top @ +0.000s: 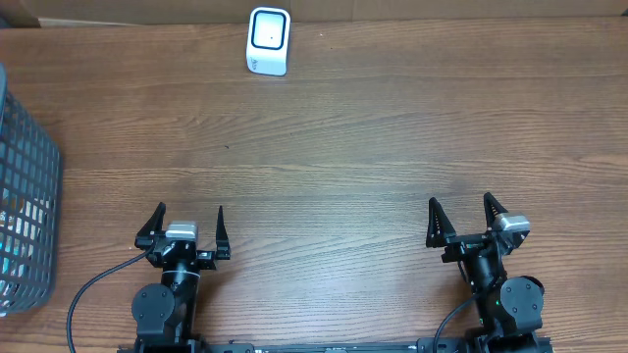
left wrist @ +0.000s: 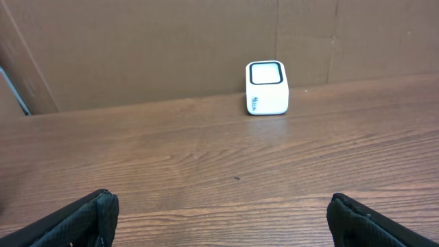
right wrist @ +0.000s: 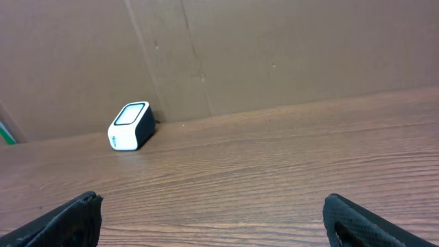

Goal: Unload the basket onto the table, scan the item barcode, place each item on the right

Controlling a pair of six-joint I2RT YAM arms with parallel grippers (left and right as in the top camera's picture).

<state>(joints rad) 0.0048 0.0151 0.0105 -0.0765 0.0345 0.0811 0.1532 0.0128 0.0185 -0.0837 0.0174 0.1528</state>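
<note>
A small white barcode scanner (top: 268, 41) with a dark-framed pale window stands at the far edge of the wooden table, also in the left wrist view (left wrist: 267, 88) and the right wrist view (right wrist: 130, 126). My left gripper (top: 188, 229) sits open near the front left, nothing between its fingers (left wrist: 75, 219). On the front right my right gripper (top: 461, 221) is open too, with bare wood between its fingers (right wrist: 374, 223). The item with the barcode is not clearly visible; something pale lies inside the basket, too hidden to identify.
A grey mesh basket (top: 25, 201) stands at the table's left edge with pale and blue things inside. A brown cardboard wall (left wrist: 171, 41) runs along the back behind the scanner. Black cables trail from both arm bases at the front edge.
</note>
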